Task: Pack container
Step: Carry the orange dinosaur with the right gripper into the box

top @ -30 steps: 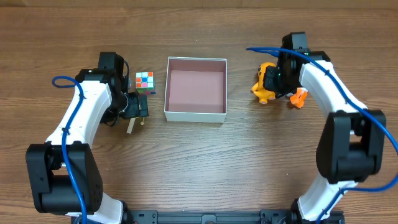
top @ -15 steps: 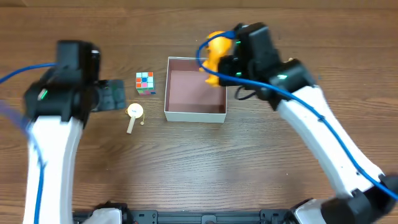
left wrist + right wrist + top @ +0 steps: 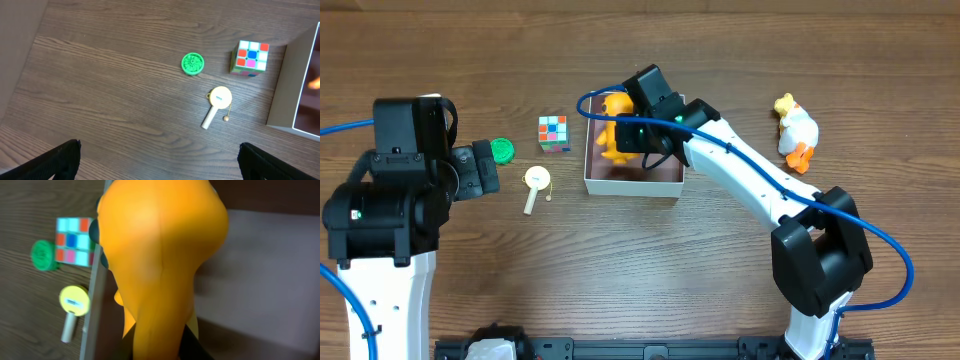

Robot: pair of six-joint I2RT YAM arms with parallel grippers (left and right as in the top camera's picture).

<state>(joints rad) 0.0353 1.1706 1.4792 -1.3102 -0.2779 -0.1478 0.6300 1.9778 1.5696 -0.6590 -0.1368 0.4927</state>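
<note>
Container (image 3: pixel 632 186): shallow square box with white walls and a dusty pink inside, open on top, standing on the wooden counter (image 3: pixel 620 270) between the two arms.
Right gripper (image 3: pixel 628 133): reaches over the container's far left corner, closed around an orange toy (image 3: pixel 616 125).
Orange toy: hangs over the left half of the container's pink floor, inside the left edge; whether it touches the box cannot be told. In the right wrist view its rounded orange body fills most of the picture.
Left gripper (image 3: pixel 159 147): spread wide with nothing between its fingers, raised above the counter well to the left of the container.
Colour cube (image 3: pixel 553 132): just beside the container's left wall, near its far corner, not touching it.
Yellow disc on a white stick (image 3: pixel 535 183): left of the container, nearer its front corner, the stick slanting away from the box.
Green round cap (image 3: pixel 502 151): farther left of the container than the cube, lying flat.
White and orange duck toy (image 3: pixel 796 130): well to the right of the container, level with its far half.
</note>
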